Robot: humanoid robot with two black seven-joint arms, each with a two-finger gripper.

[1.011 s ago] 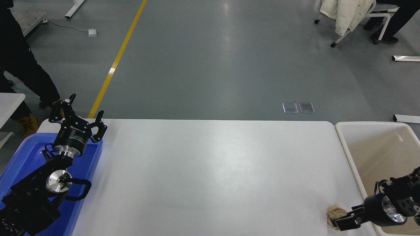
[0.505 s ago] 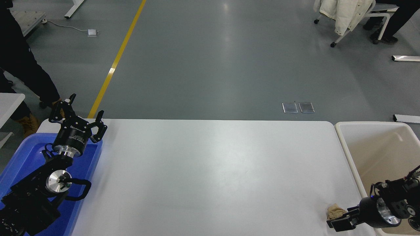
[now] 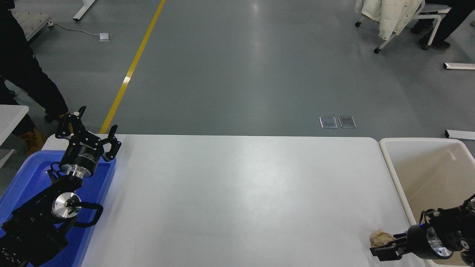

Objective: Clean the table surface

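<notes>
Head view: right gripper [image 3: 384, 249] has moved down and slightly left since a moment ago, fingers still mostly open, starting to close at tan crumpled wad [image 3: 380, 236] at table surface [image 3: 237, 196] near-right corner; cream bin [image 3: 393, 178] beside; left gripper [image 3: 87, 133] spread wide over blue tray [image 3: 22, 178].

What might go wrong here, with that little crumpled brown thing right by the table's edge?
The crumpled brown wad lies near the table surface front right corner, with the right gripper against it; a nudge may push it off the edge rather than into the cream bin beside the table. The wad is not gripped yet, so it may slip out when lifted. The left gripper is parked over the blue tray.
</notes>
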